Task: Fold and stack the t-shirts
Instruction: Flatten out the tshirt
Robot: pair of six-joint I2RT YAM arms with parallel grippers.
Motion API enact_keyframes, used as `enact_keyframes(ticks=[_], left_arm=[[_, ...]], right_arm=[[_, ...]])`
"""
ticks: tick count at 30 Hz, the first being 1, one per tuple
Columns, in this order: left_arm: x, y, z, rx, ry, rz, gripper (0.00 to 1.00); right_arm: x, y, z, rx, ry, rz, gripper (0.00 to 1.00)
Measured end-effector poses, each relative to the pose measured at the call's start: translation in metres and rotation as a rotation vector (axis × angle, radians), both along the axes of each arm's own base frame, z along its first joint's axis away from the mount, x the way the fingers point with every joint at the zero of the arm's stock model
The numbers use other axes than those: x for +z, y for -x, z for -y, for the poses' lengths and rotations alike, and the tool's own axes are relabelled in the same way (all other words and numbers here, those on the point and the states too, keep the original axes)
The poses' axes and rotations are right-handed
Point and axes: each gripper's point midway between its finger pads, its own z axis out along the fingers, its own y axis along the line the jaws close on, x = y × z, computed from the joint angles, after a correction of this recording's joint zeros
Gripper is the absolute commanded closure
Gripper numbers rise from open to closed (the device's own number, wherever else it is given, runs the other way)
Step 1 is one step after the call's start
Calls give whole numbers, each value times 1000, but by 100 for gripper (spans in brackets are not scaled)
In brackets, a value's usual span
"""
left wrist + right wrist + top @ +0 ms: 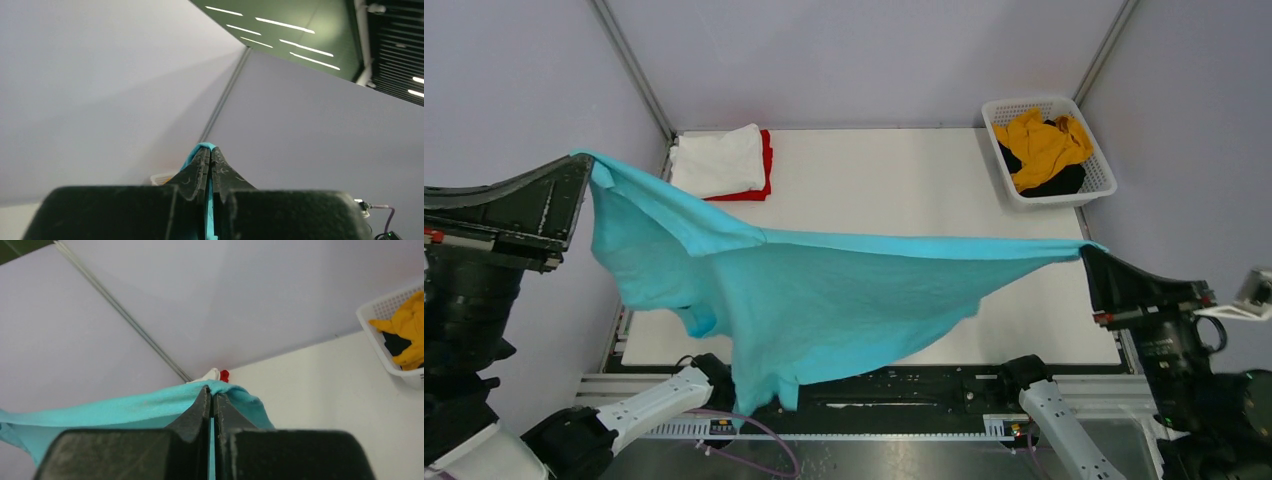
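The left pincer (582,168) is clamped shut on one end of the turquoise t-shirt (824,300), and the right pincer (1088,252) on the other. The shirt hangs in the air between them. Its taut top edge runs left to right above the bench (904,180), and its loose body sags toward the near edge. Laying it flat probably needs both ends lowered together. Far left, the white t-shirt (719,160) lies on the red t-shirt (766,170). Far right, the basket (1024,103) holds the mustard-yellow t-shirt (1044,145) and the black t-shirt (1064,183). No writing can be read.
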Motion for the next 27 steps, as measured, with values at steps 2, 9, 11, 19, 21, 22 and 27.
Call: enact_keyframes(ticks=[2, 9, 11, 19, 21, 22, 27], left_arm=[[14, 8, 2, -25, -9, 41, 100], [23, 18, 7, -65, -48, 85, 100], [19, 13, 10, -59, -61, 74, 100], [-40, -69, 32, 116, -159, -114, 100], [-70, -107, 40, 209, -209, -207, 100], [-85, -129, 44, 267, -235, -257, 100], [-176, -244, 61, 503, -386, -488, 100]], right_arm=[[13, 17, 3, 12, -1, 49, 100], [26, 37, 5, 26, 16, 100, 100], [24, 35, 6, 19, 20, 90, 100], [-7, -11, 23, -137, 54, -43, 100], [-27, -44, 29, -220, 95, -136, 100], [-39, -62, 31, -259, 123, -191, 100], [-135, -168, 31, -422, 293, -506, 100]])
